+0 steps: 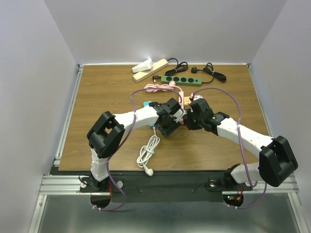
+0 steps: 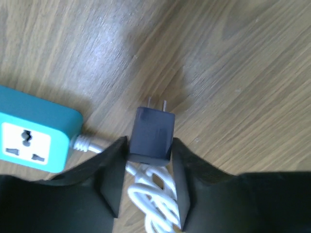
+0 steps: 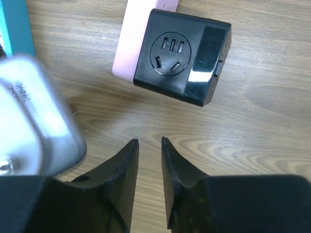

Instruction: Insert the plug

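Note:
My left gripper (image 2: 148,143) is opening around a black two-prong plug (image 2: 153,131), prongs pointing away, just above the wood; its white cable (image 2: 155,199) loops between the fingers. A teal power strip (image 2: 34,131) with an open socket lies to the plug's left. My right gripper (image 3: 149,141) is empty, its jaws a narrow gap apart, over bare wood just below a black cube socket (image 3: 182,56) sitting on a pink strip (image 3: 129,43). In the top view both grippers, left (image 1: 176,116) and right (image 1: 188,119), meet at the table's middle.
A green power strip (image 1: 181,79), a cream strip with a white adapter (image 1: 149,68) and black cables (image 1: 209,72) lie at the back. A coiled white cable (image 1: 148,150) lies near the front. A silver-grey part of the left arm (image 3: 34,116) crowds the right wrist view.

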Robot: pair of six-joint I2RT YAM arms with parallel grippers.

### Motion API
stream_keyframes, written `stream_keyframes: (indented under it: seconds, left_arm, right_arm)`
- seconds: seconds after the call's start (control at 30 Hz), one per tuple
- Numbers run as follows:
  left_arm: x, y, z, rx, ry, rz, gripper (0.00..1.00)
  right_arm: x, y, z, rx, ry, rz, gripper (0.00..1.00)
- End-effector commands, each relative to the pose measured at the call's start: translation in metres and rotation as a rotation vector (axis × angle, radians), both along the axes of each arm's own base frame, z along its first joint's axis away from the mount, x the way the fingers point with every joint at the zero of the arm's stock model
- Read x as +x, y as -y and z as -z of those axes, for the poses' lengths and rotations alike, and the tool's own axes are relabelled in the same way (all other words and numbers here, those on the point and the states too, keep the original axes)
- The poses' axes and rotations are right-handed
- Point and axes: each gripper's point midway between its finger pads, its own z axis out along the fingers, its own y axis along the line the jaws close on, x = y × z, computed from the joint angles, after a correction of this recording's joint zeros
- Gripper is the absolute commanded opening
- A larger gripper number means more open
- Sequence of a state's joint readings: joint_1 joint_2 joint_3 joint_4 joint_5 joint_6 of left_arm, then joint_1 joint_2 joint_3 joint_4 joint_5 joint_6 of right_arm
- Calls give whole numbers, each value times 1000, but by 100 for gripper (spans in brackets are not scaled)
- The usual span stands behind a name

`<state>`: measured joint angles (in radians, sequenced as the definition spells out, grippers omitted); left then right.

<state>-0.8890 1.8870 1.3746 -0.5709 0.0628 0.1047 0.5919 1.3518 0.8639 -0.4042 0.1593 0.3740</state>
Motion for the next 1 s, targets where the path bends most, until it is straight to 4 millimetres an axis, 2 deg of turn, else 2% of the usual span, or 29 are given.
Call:
stream_keyframes:
  seconds: [0.0,0.1,0.17,0.27,0.4,0.47,0.5,0.57,0.6,0.63,0.7,0.73,0.77,0.8,0.83,0.87,0.9,0.97]
  left_arm:
    - [-6,16,-15,-93,-8,30,66]
    - [-7,25,-16,-146,-10,29,78]
    - [-8,29,-16,-173,-14,19,94]
    - [-3,38,-26,-226,11,-7,96]
    - [11,37,-57,-308,82,-77,97]
    - [16,28,-63,-328,81,-128,98]
    - [18,24,-75,-354,100,-144,98]
    - [21,10,-78,-360,104,-180,99]
    - [20,4,-87,-373,112,-196,99]
    - [18,-4,-85,-367,106,-213,99]
    - [23,-19,-98,-408,121,-265,99]
    - [20,-29,-91,-410,101,-305,99]
    - [26,-41,-101,-439,123,-348,99]
    - [24,-49,-95,-446,114,-385,99]
    - [29,-53,-105,-475,137,-403,99]
    - [26,-60,-99,-475,129,-420,99]
    - [30,-65,-113,-521,165,-433,99]
    - [27,-70,-117,-557,176,-444,99]
  right_arm:
    - [2,4,-15,13,46,11,33]
    - [-1,6,-18,5,52,-8,38]
    - [-2,9,-18,-5,48,-7,41]
    - [-5,8,-23,2,53,-24,47]
    - [-11,0,-36,45,70,-88,52]
    - [-13,-3,-42,58,83,-111,53]
    - [-16,-6,-44,65,82,-133,54]
    - [-18,-11,-48,77,88,-153,54]
    - [-21,-15,-48,81,85,-183,55]
    - [-26,-24,-48,83,85,-218,55]
    - [-35,-38,-43,69,69,-285,58]
    - [-45,-50,-39,42,70,-358,59]
    - [-49,-56,-30,13,51,-394,61]
    - [-56,-67,-29,-11,59,-464,61]
    - [-58,-71,-26,-25,54,-502,62]
    - [-61,-75,-24,-35,54,-541,63]
    - [-61,-77,-17,-66,49,-590,64]
    - [-58,-81,-18,-91,63,-630,65]
